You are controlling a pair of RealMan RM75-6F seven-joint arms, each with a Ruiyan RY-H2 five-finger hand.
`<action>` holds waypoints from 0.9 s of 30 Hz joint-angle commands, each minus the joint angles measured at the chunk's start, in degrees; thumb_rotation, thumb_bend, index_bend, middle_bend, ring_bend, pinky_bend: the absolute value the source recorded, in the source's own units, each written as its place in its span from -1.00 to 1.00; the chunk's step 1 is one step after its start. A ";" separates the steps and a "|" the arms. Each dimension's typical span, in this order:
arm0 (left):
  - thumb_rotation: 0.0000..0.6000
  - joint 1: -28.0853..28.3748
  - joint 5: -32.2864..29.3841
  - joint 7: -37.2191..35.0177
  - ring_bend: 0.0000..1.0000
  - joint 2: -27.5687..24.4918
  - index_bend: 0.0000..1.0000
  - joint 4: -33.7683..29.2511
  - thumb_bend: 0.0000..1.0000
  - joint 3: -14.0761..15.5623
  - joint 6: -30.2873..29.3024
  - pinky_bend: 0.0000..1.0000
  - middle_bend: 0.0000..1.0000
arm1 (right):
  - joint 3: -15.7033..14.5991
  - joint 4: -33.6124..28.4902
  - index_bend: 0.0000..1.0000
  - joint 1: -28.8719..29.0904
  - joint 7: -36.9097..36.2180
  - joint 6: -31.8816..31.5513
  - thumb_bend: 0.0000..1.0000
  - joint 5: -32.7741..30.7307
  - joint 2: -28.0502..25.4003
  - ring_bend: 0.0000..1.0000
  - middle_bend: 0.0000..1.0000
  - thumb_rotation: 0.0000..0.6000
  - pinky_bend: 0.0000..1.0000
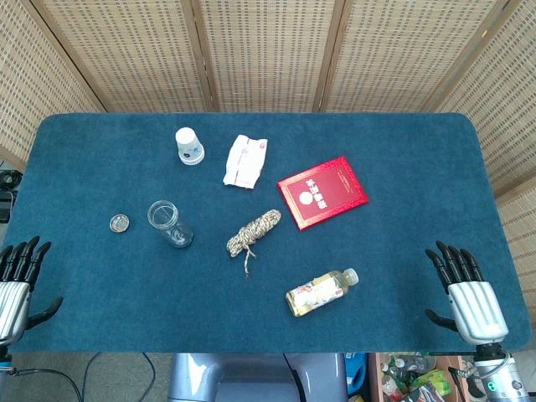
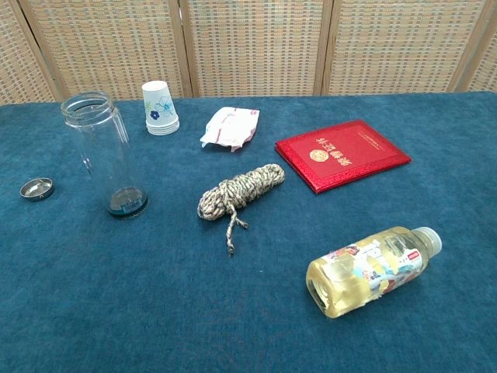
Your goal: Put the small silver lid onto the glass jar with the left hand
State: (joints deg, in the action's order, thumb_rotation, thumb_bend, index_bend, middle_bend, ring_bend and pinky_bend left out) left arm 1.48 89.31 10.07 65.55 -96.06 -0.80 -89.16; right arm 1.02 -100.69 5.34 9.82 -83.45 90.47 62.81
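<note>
The small silver lid [image 1: 119,223] [image 2: 36,188] lies flat on the blue table, just left of the glass jar [image 1: 169,224] [image 2: 105,154]. The jar stands upright with its mouth uncovered. My left hand [image 1: 18,280] hovers over the table's near left edge, fingers apart and holding nothing, well short of the lid. My right hand [image 1: 465,283] hovers over the near right edge, fingers also spread and empty. Neither hand shows in the chest view.
A paper cup [image 1: 189,146] and a white packet [image 1: 244,160] lie at the back. A red booklet [image 1: 322,192] is right of centre, a coil of rope [image 1: 254,232] in the middle, and a drink bottle [image 1: 322,292] lies on its side near the front.
</note>
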 commanded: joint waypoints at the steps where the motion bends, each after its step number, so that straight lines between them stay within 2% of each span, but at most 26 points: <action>1: 1.00 0.03 -0.01 0.11 -1.00 0.06 -1.00 0.03 -0.48 0.04 0.08 -1.00 -1.00 | -0.04 -0.11 -0.84 -0.08 -0.02 -0.17 -0.96 0.14 -0.05 -1.00 -1.00 1.00 -0.91; 27: 1.00 1.36 -0.44 -1.77 -1.00 -0.57 -1.00 -0.38 -0.48 -0.46 1.78 -1.00 -1.00 | 0.14 0.15 -0.84 -0.02 0.02 0.00 -0.96 -0.29 0.05 -1.00 -1.00 1.00 -0.91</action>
State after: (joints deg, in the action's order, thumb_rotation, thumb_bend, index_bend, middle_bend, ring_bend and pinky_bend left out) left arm 2.74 88.90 8.40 65.05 -96.40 -1.17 -87.45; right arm 1.16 -100.55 5.32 9.83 -83.47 90.18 62.85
